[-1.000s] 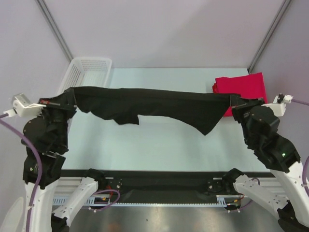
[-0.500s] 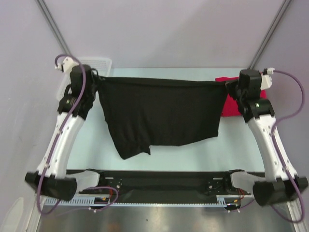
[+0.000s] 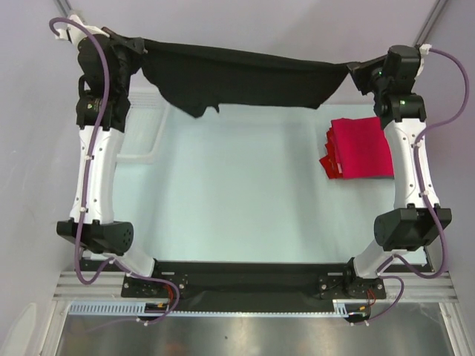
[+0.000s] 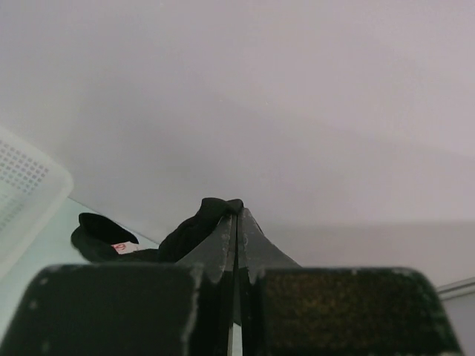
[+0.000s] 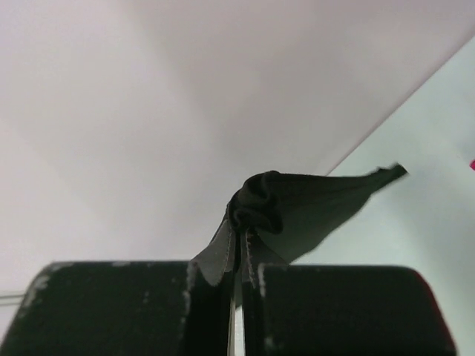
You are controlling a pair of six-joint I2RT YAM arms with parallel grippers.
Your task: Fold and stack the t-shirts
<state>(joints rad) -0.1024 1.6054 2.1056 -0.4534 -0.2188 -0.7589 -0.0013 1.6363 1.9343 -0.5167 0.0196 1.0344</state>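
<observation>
White mesh basket [image 4: 26, 185], pale green table [image 3: 237, 200]

matt black cloth t-shirt [image 3: 245, 78]; white plastic mesh basket [image 4: 22, 196].

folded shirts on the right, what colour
The folded shirts are bright red, clearest in the top external view.

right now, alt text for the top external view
A black t-shirt hangs stretched between the left gripper and right gripper, each shut on an end, over the far edge of the table. Folded red t-shirts lie stacked at the right.
</observation>
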